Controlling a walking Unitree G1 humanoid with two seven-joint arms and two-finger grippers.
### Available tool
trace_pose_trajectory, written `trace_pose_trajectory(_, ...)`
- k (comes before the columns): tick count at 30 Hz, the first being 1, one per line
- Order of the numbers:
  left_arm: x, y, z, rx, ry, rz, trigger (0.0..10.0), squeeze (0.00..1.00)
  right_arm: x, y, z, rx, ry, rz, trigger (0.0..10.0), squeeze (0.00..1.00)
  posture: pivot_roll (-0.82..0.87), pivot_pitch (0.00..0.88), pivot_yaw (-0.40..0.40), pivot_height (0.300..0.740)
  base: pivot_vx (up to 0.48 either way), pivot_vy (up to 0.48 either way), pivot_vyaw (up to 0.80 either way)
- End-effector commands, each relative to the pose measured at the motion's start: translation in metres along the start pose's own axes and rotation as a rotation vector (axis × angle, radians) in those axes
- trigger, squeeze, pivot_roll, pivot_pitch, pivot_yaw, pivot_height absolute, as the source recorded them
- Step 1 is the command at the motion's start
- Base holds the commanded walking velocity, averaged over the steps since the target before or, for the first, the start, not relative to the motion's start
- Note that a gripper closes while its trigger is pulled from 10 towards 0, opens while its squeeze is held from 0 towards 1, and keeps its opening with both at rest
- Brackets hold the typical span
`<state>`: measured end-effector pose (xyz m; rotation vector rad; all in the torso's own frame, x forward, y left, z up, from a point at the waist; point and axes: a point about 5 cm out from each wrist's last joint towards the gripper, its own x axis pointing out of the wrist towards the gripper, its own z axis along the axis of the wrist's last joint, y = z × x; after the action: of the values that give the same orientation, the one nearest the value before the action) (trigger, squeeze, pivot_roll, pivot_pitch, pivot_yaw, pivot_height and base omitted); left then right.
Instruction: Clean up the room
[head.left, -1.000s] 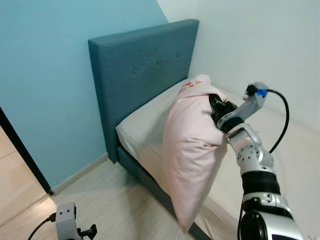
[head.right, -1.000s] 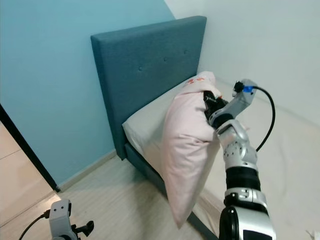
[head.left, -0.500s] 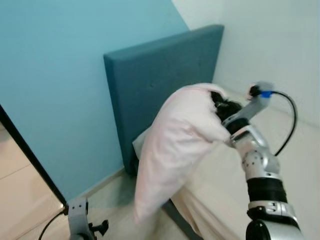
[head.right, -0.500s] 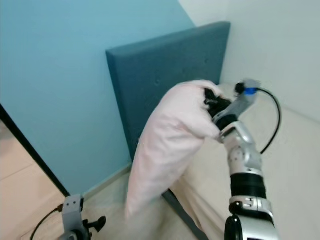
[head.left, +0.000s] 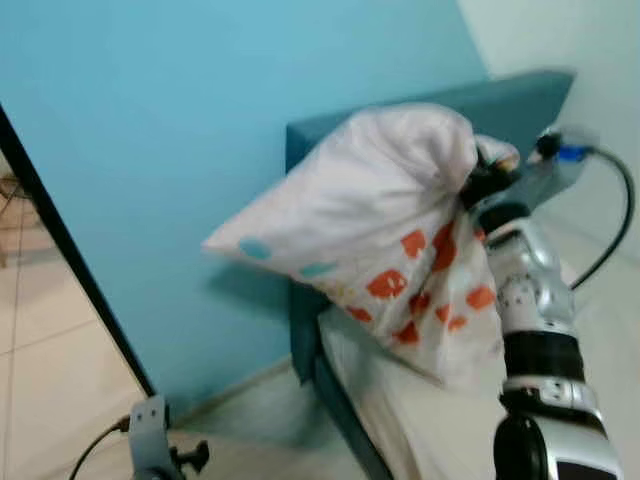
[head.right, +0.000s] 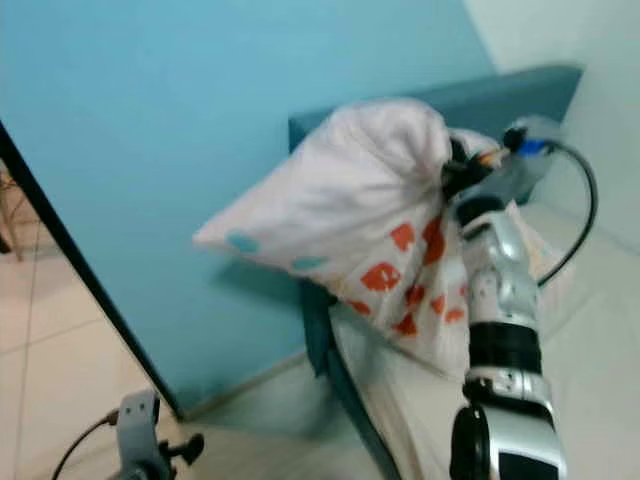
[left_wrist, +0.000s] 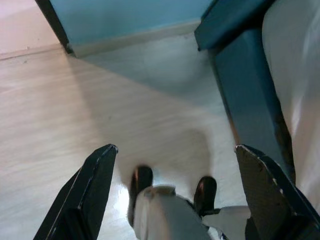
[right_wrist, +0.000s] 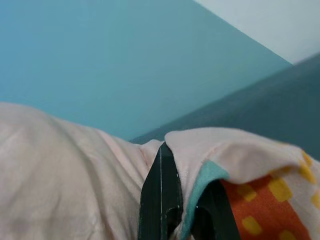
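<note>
Swung upward since a second ago, the pillow (head.left: 380, 225) no longer hangs down beside the bed; it now stands out sideways in the air in front of the dark teal headboard (head.left: 520, 95), and its patterned face with orange and teal patches has come into sight. From where I stand the whole scene has also slid across, so the robot's head has turned toward the blue wall (head.left: 180, 140). The right gripper (right_wrist: 182, 200) is raised at the pillow's upper corner, its jaws pinched tight on a fold of the pale cover, with cloth pushed up between the two black fingers (right_wrist: 160, 195). The pillow's lower edge hangs just above the mattress (head.left: 420, 420). Well above the wooden floor (left_wrist: 75, 110), the left gripper (left_wrist: 175, 150) hangs idle with its jaws spread wide, holding nothing, near the bed's base.
</note>
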<state>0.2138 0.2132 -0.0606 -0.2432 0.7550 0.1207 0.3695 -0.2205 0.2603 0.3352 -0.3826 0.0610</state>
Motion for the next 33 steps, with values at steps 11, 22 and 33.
trace_pose_trajectory(11, -0.006, 0.007, -0.020, 0.002, 0.075, -0.011, 10.0, 0.00, 0.011, 0.010, 0.027, -0.156, -0.093, 0.071, 10.0, 0.00, 0.09, 0.000, -0.063, 0.730, 0.000, 0.000, -0.72)
trace_pose_trajectory(22, -0.012, 0.012, -0.033, 0.002, 0.100, -0.021, 10.0, 0.00, 0.025, 0.007, -0.012, -0.192, 0.183, 0.181, 10.0, 0.00, 0.11, 0.005, -0.075, 0.730, 0.000, -0.022, -0.20)
trace_pose_trajectory(33, -0.028, 0.032, -0.056, 0.011, 0.127, 0.031, 10.0, 0.00, 0.012, 0.006, -0.068, -0.224, 0.484, 0.284, 10.0, 0.00, 0.13, 0.123, -0.088, 0.730, 0.000, -0.022, 0.00)
